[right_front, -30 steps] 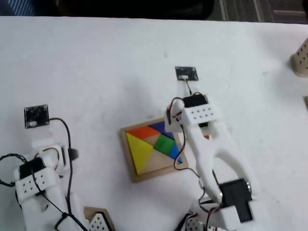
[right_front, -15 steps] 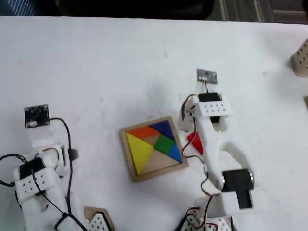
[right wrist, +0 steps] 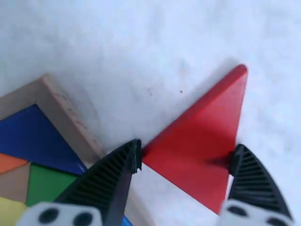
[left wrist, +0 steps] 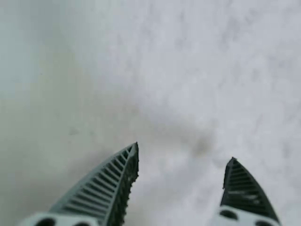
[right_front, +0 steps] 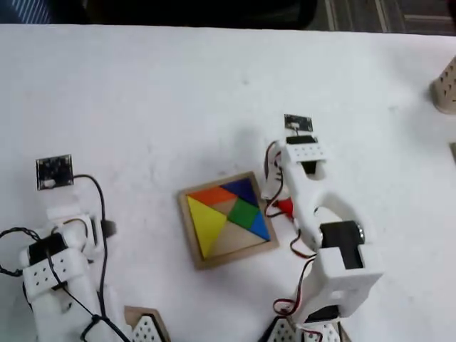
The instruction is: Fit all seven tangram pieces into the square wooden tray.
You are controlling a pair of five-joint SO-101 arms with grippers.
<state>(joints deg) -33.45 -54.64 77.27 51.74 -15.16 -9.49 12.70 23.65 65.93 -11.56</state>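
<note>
- We see a white table with a faintly mottled surface, spread wide below the high view.
- Beyond its far edge we find a dark strip, too dim for us to tell what it is.
- At the far left corner we note a blue striped patch.
- At the far right we make out grey floor with pale lines.
- Near the table's right edge we see a tan block dotted with holes.
- The light looks even to us, and the shadows are soft.
</note>
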